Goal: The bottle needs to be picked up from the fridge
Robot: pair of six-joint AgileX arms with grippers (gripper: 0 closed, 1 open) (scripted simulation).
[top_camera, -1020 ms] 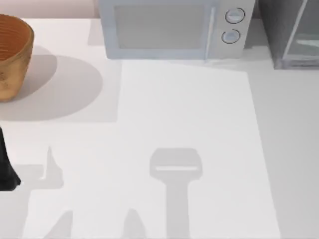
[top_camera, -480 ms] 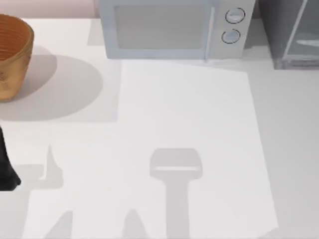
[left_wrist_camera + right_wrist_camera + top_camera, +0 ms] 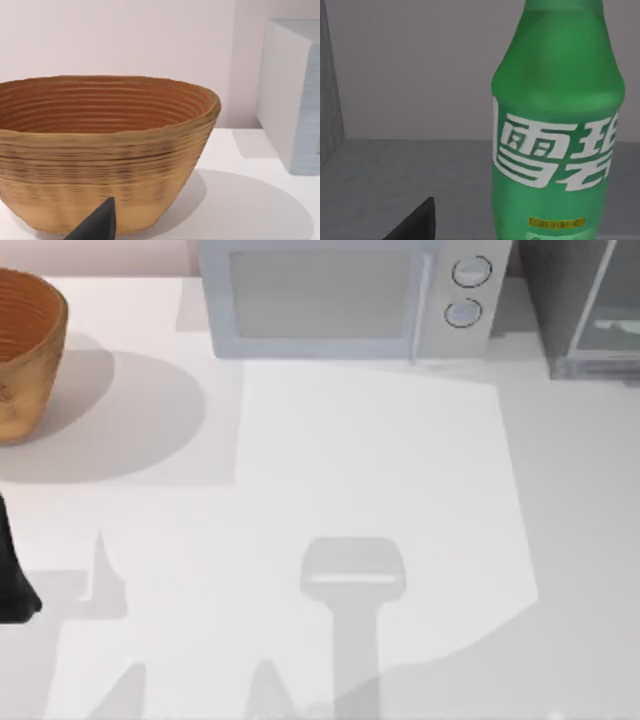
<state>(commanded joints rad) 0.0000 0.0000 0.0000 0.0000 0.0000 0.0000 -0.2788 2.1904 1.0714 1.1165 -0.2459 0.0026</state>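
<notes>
The bright green bottle [image 3: 555, 125] with white lettering stands upright and very close in the right wrist view, on the grey inner floor of the fridge [image 3: 395, 165]. A black part [image 3: 415, 225] of my right gripper shows low in that view, beside the bottle and apart from it. From above, the dark grey fridge [image 3: 580, 310] with its pale glassy door panel stands at the table's far right corner. My left arm [image 3: 12, 580] is parked at the table's left edge.
A woven brown basket [image 3: 25, 350] stands at the far left, also close in the left wrist view [image 3: 105, 150]. A light grey microwave [image 3: 340, 300] with two round knobs sits at the back middle, left of the fridge.
A broad shadow has spread in from the lower right of the table, covering the lit patch's near right corner. The left arm, basket and microwave have not moved.
</notes>
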